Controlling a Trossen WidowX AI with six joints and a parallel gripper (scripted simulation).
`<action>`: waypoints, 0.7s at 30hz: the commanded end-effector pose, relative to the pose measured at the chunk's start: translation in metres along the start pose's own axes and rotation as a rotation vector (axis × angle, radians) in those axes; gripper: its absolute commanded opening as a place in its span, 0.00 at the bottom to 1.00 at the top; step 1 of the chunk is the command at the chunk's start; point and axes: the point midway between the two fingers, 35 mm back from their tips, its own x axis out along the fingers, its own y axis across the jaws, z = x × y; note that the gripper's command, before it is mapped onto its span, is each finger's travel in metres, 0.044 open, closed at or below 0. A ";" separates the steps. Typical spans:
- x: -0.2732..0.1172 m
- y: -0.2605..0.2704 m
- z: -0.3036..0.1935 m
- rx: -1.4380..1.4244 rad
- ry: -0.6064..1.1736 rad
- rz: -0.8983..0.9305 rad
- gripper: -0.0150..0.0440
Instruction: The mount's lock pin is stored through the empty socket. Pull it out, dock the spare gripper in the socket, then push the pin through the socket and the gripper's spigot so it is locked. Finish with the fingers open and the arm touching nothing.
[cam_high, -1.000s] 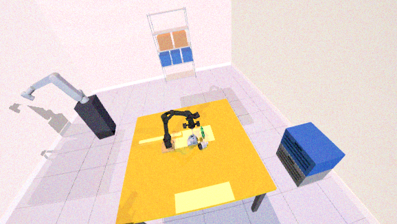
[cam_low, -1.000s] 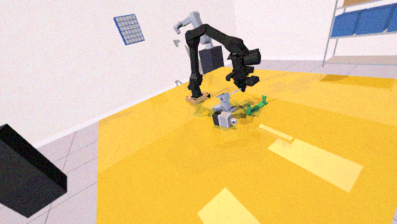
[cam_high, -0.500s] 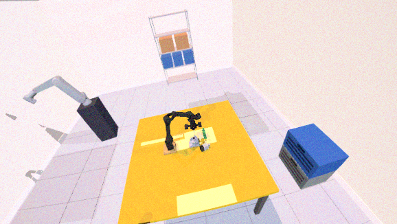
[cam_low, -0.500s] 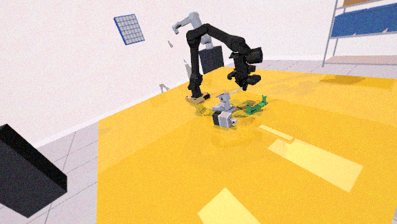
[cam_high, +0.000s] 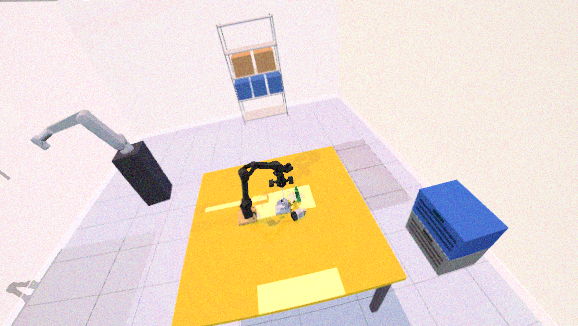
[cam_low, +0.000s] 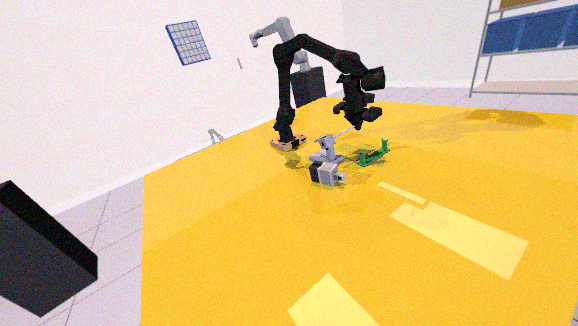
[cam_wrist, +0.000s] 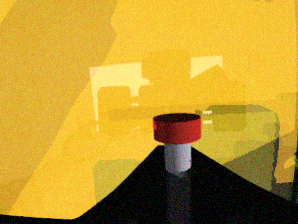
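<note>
Jaws (cam_low: 358, 127) grip pin (cam_low: 345, 132) (cam_wrist: 178, 156); its tip is indistinct.

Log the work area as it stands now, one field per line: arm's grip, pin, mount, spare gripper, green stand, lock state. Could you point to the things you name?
fingers (cam_low: 358, 126): shut on the lock pin
lock pin (cam_low: 345, 132) (cam_wrist: 177, 129): red head and pale shank in the wrist view; pale shaft reaches from fingers toward the mount; whether its tip is clear, cannot tell
mount (cam_high: 282, 206) (cam_low: 326, 150): upright on the table
spare gripper (cam_high: 298, 214) (cam_low: 326, 173): on the table beside the mount, undocked
green stand (cam_high: 297, 194) (cam_low: 375, 156): on the table, no pin on it
locked: no
</note>
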 end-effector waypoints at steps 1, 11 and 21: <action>-0.002 -0.001 0.004 0.003 0.001 -0.002 0.25; -0.007 0.000 0.007 0.002 0.002 0.002 0.25; -0.024 0.003 0.009 0.003 0.009 0.018 0.25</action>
